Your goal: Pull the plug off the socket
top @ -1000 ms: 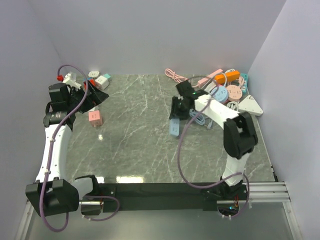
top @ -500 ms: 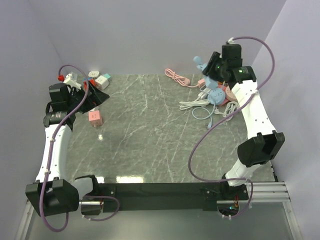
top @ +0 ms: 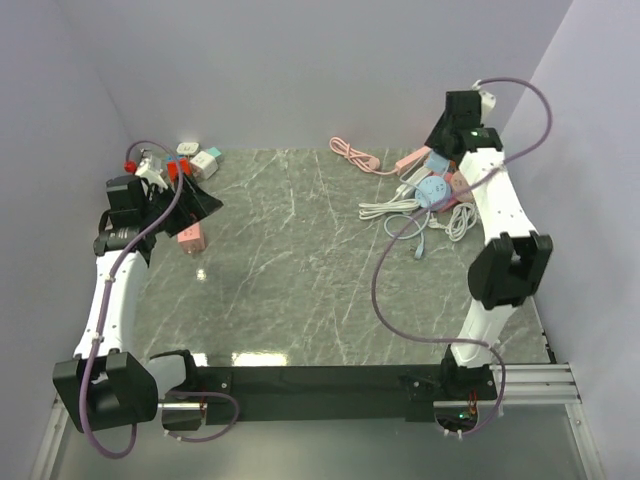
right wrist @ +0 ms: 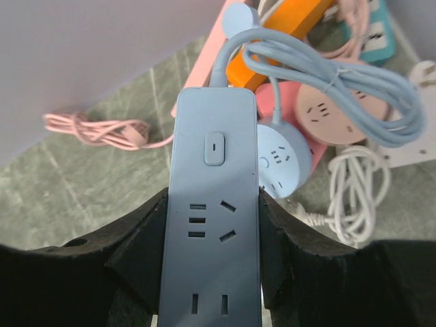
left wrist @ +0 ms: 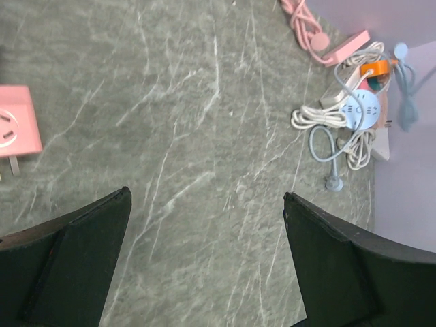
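The blue power strip [right wrist: 216,136] is pinched by its long sides between the two fingers of the right hand [right wrist: 214,225], face up to the wrist camera, with its switch and outlet slots showing. It is held off the desk [top: 290,270], above and just beside the round blue socket [right wrist: 281,160], whose edge it overlaps in the right wrist view. The strip's own blue cable [right wrist: 320,65] leaves its far end and loops into a tied bundle over the pink round socket. Behind the blue round socket lies an orange strip [right wrist: 293,27], to its right a pink round socket [right wrist: 327,112], and on its near side a coiled white cable [right wrist: 354,184]. A pink cable [right wrist: 95,129] lies on the desk to its left. Well apart from the round socket, across the desk to the left, the left hand [left wrist: 206,197] hangs spread with nothing between its fingers, and a pink cube socket [left wrist: 17,129] sits on the desk further left.
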You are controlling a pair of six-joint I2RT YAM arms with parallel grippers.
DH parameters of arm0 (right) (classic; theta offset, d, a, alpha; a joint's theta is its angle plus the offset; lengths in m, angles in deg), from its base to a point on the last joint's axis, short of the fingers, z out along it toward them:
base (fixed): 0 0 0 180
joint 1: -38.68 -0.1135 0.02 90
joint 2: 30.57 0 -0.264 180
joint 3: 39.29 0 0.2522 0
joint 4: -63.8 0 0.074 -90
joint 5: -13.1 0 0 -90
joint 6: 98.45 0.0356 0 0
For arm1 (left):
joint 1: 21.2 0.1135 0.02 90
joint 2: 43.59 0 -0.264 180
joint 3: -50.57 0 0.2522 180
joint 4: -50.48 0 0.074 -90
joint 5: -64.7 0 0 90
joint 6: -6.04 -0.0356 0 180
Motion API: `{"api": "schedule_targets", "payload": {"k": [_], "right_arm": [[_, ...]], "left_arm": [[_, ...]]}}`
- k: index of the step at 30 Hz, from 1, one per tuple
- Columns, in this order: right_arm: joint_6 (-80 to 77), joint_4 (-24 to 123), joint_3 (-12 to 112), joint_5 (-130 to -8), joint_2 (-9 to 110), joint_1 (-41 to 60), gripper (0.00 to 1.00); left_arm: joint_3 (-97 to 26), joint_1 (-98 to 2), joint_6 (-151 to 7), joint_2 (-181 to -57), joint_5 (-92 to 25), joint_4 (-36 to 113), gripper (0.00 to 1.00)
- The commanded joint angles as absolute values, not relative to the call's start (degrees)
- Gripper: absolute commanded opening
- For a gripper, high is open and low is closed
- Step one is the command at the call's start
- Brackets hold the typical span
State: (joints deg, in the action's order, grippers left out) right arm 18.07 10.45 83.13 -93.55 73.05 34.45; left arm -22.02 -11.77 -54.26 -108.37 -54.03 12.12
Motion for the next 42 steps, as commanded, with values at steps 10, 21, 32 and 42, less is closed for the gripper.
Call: {"api": "schedule_targets", "payload": {"k": [10,21,32,42], "right_arm": [[22.22,12.34,83.63,-81.13,91.32,34.82,0.00],[21.96,5.74,92.25,-83.67,97.51,35.34,0.94],[17.57,18.48,70.49,-71.03,67.28,34.29,0.96],[19.93,25.42,44.99,-57.14,36.73,32.44,0.98]], "left_arm": [[-14.17,-12.32,-52.93,-106.96,-57.03,17.73,1.00],[-13.99,-12.32,-52.93,-111.88,-61.33,17.56,0.99],[-16.10,-12.32,-52.49,-109.77,-62.73,19.67,1.00],[-18.38,-12.50,-52.41,-109.26,-68.54,20.63,0.99]]}}
